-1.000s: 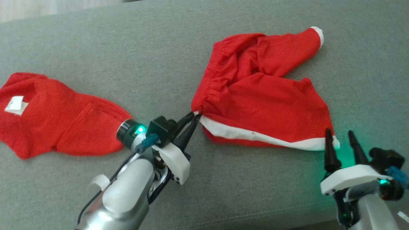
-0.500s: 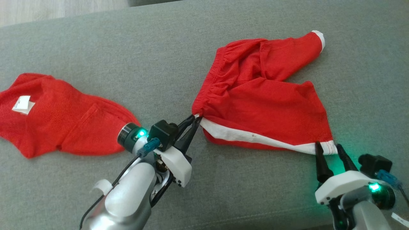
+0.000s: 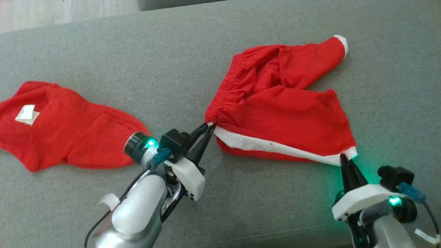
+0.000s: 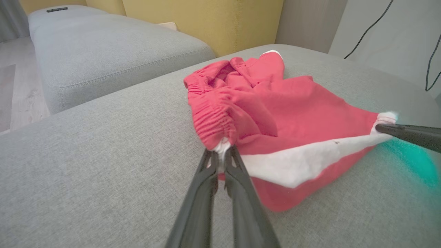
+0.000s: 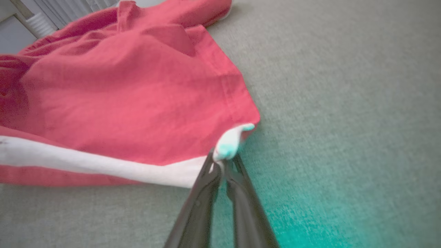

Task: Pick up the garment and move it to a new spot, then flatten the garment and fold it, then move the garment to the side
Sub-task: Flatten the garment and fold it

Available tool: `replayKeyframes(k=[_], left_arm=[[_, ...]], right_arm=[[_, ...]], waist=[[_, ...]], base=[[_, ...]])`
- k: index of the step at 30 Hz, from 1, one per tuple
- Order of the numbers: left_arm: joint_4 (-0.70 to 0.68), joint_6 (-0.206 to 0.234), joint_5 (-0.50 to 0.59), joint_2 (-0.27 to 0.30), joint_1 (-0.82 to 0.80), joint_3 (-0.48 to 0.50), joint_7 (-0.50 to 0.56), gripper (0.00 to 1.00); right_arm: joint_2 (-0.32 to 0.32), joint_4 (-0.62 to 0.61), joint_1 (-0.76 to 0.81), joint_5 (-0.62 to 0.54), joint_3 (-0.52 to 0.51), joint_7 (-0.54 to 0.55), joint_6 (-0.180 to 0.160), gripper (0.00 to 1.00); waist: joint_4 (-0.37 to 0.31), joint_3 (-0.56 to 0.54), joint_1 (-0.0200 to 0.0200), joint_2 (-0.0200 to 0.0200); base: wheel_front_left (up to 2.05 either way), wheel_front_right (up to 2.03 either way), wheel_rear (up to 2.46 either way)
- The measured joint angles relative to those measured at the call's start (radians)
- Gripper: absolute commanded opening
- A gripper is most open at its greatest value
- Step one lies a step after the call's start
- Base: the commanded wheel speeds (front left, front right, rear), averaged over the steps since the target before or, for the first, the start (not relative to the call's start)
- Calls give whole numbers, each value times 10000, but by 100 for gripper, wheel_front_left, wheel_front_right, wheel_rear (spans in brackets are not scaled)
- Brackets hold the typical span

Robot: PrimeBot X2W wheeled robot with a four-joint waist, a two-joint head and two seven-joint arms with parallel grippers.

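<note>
The robot's right hand (image 3: 345, 159) had closed its two dark fingers on the white-cuffed corner of the near leg hem of the red shorts (image 3: 282, 110). Only a second earlier it had straddled that corner with its fingers spread wide. In the right wrist view the tips met on the white cuff (image 5: 229, 144), with the fabric bunched between them.

The left hand (image 3: 206, 128) stayed pinched tight on the opposite end of that edge, where the gathered elastic waistband (image 3: 225, 100) met the white side stripe (image 3: 275, 148). The stripe ran between the two hands along the near side of the shorts. The shorts lay crumpled on the grey sofa cushion (image 3: 137, 55), right of centre in the head view, with the far leg (image 3: 320, 55) twisted away toward the back of the seat. A second red garment (image 3: 69, 124), bearing a white label (image 3: 26, 113), lay well apart to the robot's left, its edge beside the left wrist.

With both ends of one side now secured, the shorts appeared ready to be lifted and carried to a new spot, or drawn taut for flattening. Neither step looked done, since the cloth was creased and one leg was folded over. A pinch on so small a corner could slip once the hands pulled apart.
</note>
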Motion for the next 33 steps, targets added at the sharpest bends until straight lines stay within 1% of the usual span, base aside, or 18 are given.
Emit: replayKeyframes(k=[5, 10, 12, 13, 14, 15, 18, 22, 24, 27, 31, 33], left_arm=[[-94, 2, 117, 81, 156, 265, 0, 0], [-525, 2, 205, 318, 141, 541, 0, 0], [-688, 2, 205, 447, 90, 665, 0, 0], [-688, 2, 205, 447, 90, 665, 0, 0], [-786, -12, 199, 562, -74, 779, 0, 0], [-863, -13, 198, 627, -224, 865, 0, 0], [-1043, -56, 194, 828, -920, 1049, 0, 0], [-1262, -82, 163, 934, -1802, 1275, 2, 0], [-1459, -25, 163, 970, -2075, 1360, 8, 0], [-1873, 232, 148, 1012, -2297, 1601, 17, 0], [-2548, 460, 88, 1097, -2305, 1747, 303, 0], [-2936, 479, 15, 1212, -2245, 1762, 529, 0]], right_arm=[[-4, -805, -67, -27, 196, -345, 0, 0], [-107, -1964, -618, -109, 585, -347, 0, 0], [-397, -2447, -1015, -77, 802, -336, 0, 0], [-397, -2447, -1015, -77, 802, -336, 0, 0], [-700, -2838, -1507, 15, 888, -320, 0, 0], [-855, -3001, -1777, 21, 951, -272, 0, 0], [-1223, -3315, -2603, 15, 1143, -213, 0, 0], [-1561, -3591, -3613, -117, 1208, -221, 0, 0], [-1609, -3800, -3983, -215, 1170, -255, 0, 0], [-1609, -4280, -4247, -464, 1003, -276, 0, 0], [-1522, -5035, -4121, -796, 713, -111, 0, 0], [-1390, -5490, -3882, -965, 606, 73, 0, 0]], waist=[[-29, -158, 0, 0], [-34, -436, 0, 0], [-17, -574, 0, 0], [-17, -574, 0, 0], [5, -728, 0, 0], [18, -815, 0, 0], [58, -1106, 0, 0], [109, -1558, 0, 0], [131, -1779, -1, 0], [174, -2060, -1, 0], [246, -2341, -1, 0], [281, -2410, -2, 0]], base=[[0, 0, 0], [0, 0, 0], [0, 0, 0], [0, 0, 0], [0, 0, 0], [0, 0, 0], [0, 0, 0], [0, 0, 0], [0, 0, 0], [0, 0, 0], [0, 0, 0], [0, 0, 0]])
